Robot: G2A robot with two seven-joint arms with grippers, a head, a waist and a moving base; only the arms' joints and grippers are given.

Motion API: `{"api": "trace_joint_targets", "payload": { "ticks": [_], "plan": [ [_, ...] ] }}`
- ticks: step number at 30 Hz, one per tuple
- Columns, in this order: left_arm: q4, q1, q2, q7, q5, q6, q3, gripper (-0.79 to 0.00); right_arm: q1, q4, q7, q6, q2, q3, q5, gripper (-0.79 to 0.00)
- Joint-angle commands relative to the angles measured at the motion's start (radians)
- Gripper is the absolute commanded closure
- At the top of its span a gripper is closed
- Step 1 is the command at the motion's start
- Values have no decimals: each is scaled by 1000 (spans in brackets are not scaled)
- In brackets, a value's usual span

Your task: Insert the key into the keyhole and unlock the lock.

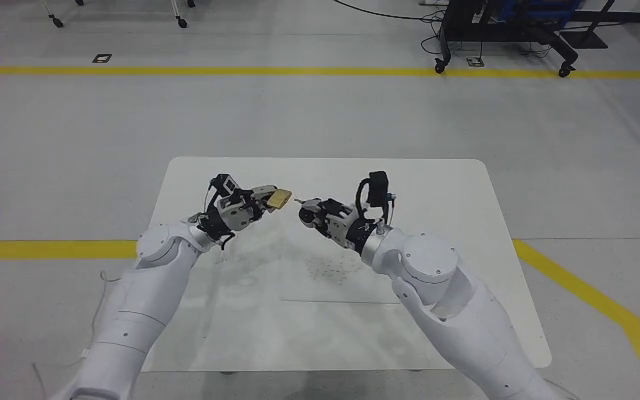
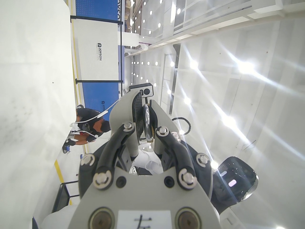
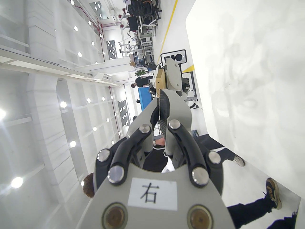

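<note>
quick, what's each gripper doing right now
left gripper: closed, holding the lock by its shackle
right gripper: closed, apparently pinching the key

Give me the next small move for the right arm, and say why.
Likely ease the right end effector toward the lock, aligning with its free end first. The left end effector grips the lock by its shackle, brass body pointing at the right one, and the top view shows a small gap between them. The key is small but visible, sticking out of the right fingertips toward the lock.
</note>
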Motion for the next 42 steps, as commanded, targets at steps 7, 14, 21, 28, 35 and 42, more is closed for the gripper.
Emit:
{"api": "trace_joint_targets", "payload": {
  "ticks": [7, 14, 21, 28, 35, 42],
  "plan": [
    [-14, 6, -4, 18, 20, -15, 0, 0, 13, 3, -42, 13, -12, -27, -6, 0],
    [-18, 13, -3, 11, 30, -23, -17, 0, 19, 7, -53, 28, -20, -38, -8, 0],
    [-25, 20, -3, 14, 47, -27, -24, 0, 21, 6, -48, 40, -25, -45, -17, 0],
    [-32, 26, -4, 16, 62, -34, -30, 0, 26, 10, -41, 46, -30, -47, -17, 0],
    [-40, 31, -5, 21, 72, -41, -34, 0, 24, 9, -53, 48, -34, -40, -21, 0],
    [-48, 38, -8, 32, 78, -51, -37, 0, 27, 13, -58, 55, -40, -45, -28, 0]
  ]
}}
